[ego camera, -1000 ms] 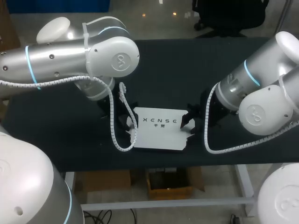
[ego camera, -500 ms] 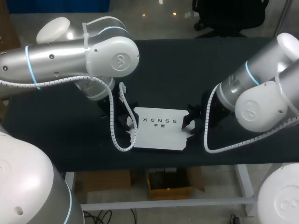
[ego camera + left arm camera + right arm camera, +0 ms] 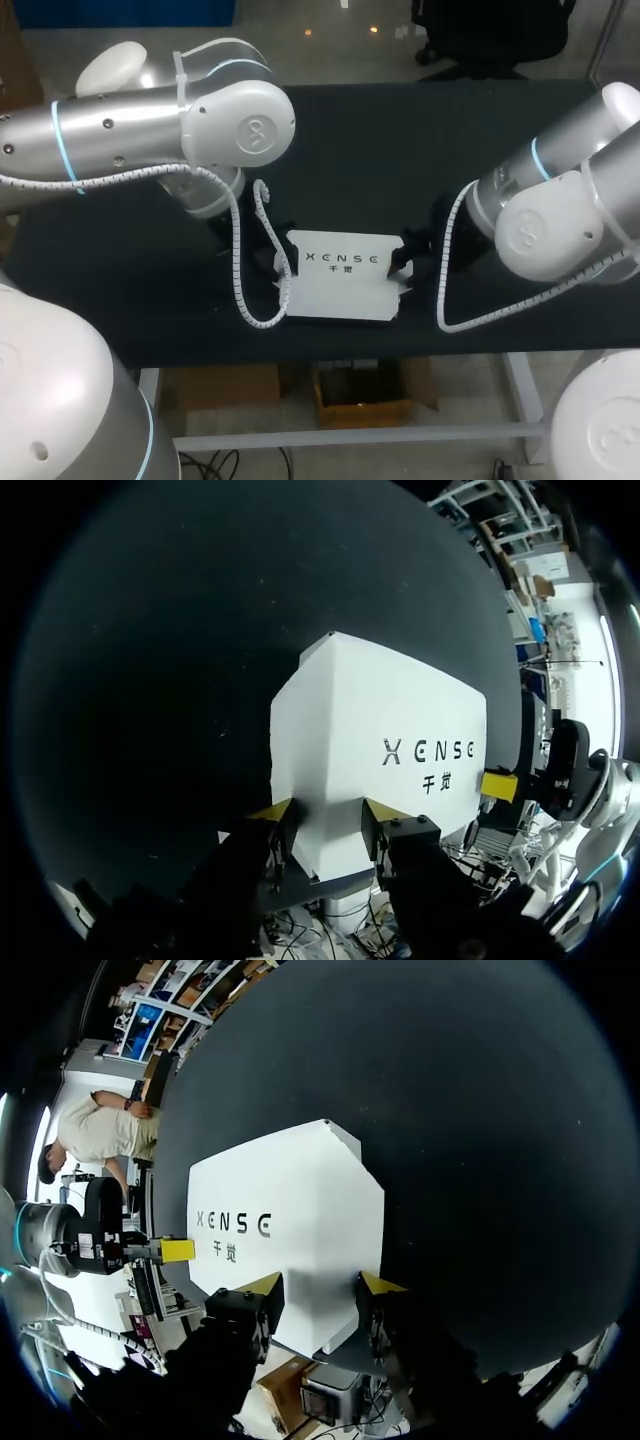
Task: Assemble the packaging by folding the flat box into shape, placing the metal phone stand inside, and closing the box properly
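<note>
Left gripper (image 3: 327, 812) and right gripper (image 3: 322, 1285) are set at opposite ends of the box (image 3: 340, 290), its long axis left-right between them; grip cannot be told.

1 box (image 3: 340, 285), 2 end effectors (image 3: 322, 815) (image 3: 320, 1285)

We're looking down on a wide surface (image 3: 360, 150), black and matte, and it runs right across the head view from one side to the other. Its far edge lies straight along the back, its near edge straight along the front. Under that near edge we catch the table's white frame (image 3: 350, 436): a long crossbar, with a slanting leg (image 3: 523, 400) rising to the tabletop at the right. The light falls soft and even, and the black top takes it flat. From both wrist views the same dark surface fills most of what we see, dotted with tiny pale specks.
</note>
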You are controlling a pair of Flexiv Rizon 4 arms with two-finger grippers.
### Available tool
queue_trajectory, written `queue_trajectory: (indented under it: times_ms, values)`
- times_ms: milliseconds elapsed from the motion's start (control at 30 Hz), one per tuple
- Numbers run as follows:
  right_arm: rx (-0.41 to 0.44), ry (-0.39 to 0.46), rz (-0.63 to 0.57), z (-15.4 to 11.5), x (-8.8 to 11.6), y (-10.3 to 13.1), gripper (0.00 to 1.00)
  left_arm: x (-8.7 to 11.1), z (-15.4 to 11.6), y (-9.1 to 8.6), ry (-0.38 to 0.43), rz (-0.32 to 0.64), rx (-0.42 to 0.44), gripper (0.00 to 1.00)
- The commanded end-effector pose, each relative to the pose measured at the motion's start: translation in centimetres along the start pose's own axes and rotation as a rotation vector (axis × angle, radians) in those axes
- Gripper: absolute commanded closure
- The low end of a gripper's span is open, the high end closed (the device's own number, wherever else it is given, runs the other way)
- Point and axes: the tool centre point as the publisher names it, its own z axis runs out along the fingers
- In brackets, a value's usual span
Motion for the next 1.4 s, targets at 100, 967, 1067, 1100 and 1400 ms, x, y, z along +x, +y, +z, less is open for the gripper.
queue_trajectory:
  times_ms: [100,967,1067,1100,1400]
  values:
    - [0.005,0.037,-0.007,0.8,-0.4,0.1,0.56,-0.6,0.6,0.3,0.026,0.010,0.007,0.58]
    - [-0.006,0.106,-0.044,1.0,0.1,0.4,0.55,-0.6,0.8,1.6,0.138,0.041,-0.001,0.59]
    - [-0.005,0.107,-0.045,1.1,0.0,0.5,0.55,-0.6,0.8,1.6,0.149,0.040,-0.002,0.58]
    - [-0.004,0.108,-0.045,1.2,-0.1,0.6,0.55,-0.6,0.8,1.7,0.153,0.041,-0.003,0.57]
    - [0.003,0.119,-0.047,1.4,-0.3,0.7,0.55,-0.4,0.9,1.7,0.183,0.067,0.006,0.57]
